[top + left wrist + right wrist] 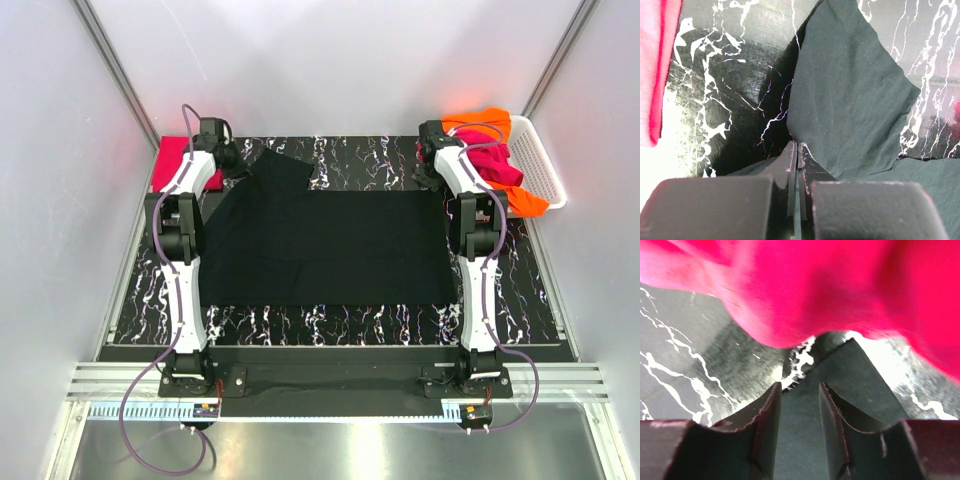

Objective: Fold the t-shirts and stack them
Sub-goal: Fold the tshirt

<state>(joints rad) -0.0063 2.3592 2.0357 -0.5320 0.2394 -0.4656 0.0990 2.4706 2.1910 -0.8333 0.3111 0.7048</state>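
Note:
A large black t-shirt (320,250) lies spread flat on the table, one sleeve pointing to the far left. My left gripper (228,157) is at that sleeve; in the left wrist view it (797,145) is shut on the puckered edge of the black cloth (850,100). My right gripper (428,165) is at the shirt's far right corner. In the right wrist view it (800,387) is open, its fingers either side of the black corner (860,370). A magenta shirt (815,290) hangs just beyond it. A red-pink shirt (180,160) lies at the far left.
A white lattice basket (543,150) stands at the far right, holding the magenta shirt (495,165) and an orange shirt (480,122) that spill over its rim. The table is black marble-patterned (350,160). The red-pink shirt (652,65) is left of the left gripper.

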